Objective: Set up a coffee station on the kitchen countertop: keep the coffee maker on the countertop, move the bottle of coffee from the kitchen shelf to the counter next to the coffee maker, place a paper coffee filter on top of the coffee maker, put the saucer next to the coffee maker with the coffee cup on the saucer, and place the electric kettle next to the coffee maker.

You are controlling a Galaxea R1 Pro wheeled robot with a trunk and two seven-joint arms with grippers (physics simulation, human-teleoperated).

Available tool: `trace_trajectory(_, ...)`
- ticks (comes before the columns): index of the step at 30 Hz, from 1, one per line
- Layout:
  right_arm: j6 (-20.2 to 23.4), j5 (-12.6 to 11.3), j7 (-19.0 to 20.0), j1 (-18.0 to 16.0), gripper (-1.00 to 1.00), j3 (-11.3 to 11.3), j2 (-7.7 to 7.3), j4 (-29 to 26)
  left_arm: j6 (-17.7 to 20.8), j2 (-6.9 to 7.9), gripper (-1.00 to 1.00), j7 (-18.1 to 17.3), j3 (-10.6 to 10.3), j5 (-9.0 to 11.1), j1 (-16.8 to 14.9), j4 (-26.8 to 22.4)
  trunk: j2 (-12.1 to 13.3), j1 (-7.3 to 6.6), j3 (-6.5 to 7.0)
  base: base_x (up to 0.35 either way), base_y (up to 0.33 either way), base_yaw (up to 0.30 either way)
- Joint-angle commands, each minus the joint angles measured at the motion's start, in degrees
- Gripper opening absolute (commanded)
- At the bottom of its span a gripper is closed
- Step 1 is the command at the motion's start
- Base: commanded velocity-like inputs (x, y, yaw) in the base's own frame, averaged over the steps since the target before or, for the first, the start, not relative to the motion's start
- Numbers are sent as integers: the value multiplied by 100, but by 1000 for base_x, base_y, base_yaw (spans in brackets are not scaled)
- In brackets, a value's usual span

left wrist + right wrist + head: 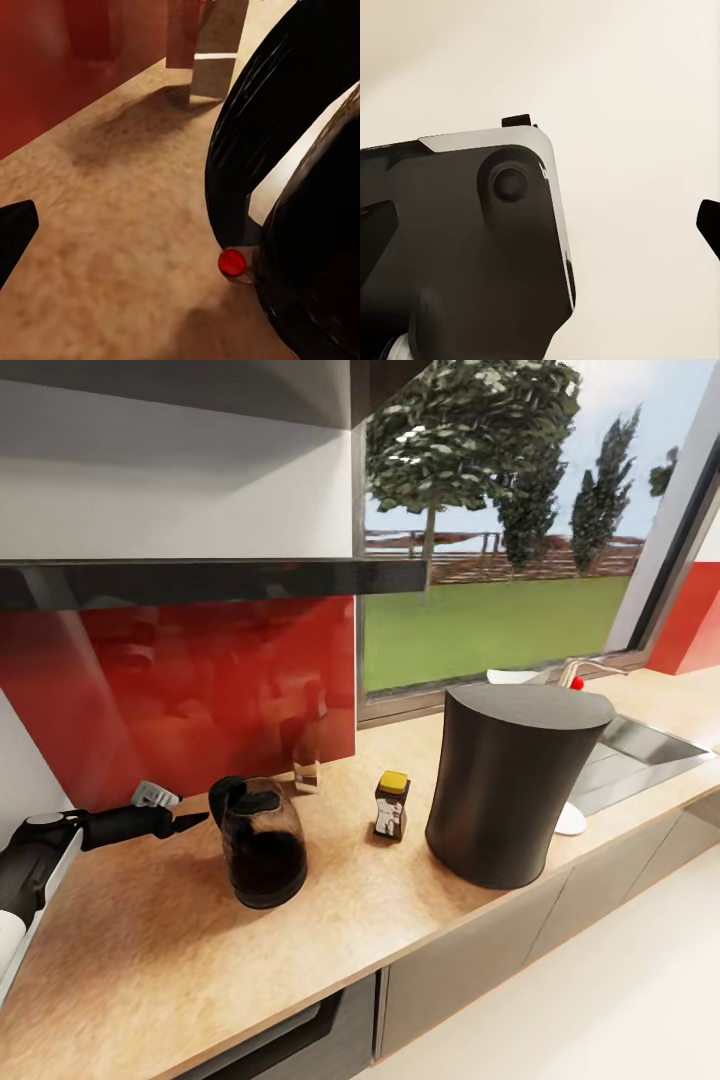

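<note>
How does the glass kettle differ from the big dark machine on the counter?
The electric kettle is squat, about half as tall as the coffee maker. The kettle is see-through smoky glass with dark contents, while the coffee maker looks solid matte grey. The kettle has a handle at its back; the coffee maker shows a plain column with a flat slanted top. Both stand upright on the countertop, with the bottle of coffee between them.

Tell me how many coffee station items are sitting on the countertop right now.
At least 4: the electric kettle nearest the left gripper, the bottle of coffee in the middle, the coffee maker beside the sink, and the saucer partly hidden behind it. More may sit hidden behind the coffee maker.
</note>
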Motion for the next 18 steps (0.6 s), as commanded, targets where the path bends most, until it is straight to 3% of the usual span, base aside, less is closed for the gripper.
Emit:
trace_trajectory(1, -17, -43, -8, -4, 100, 36, 0, 3, 55, -2, 100, -28, 13, 1, -5, -3, -9, 2, -10, 2, -3, 0)
trace_trajectory(18, -17, -43, -8, -4, 100, 36, 0, 10, 59, -8, 100, -62, 6, 7, -9, -4, -9, 2, -10, 60, 0, 0)
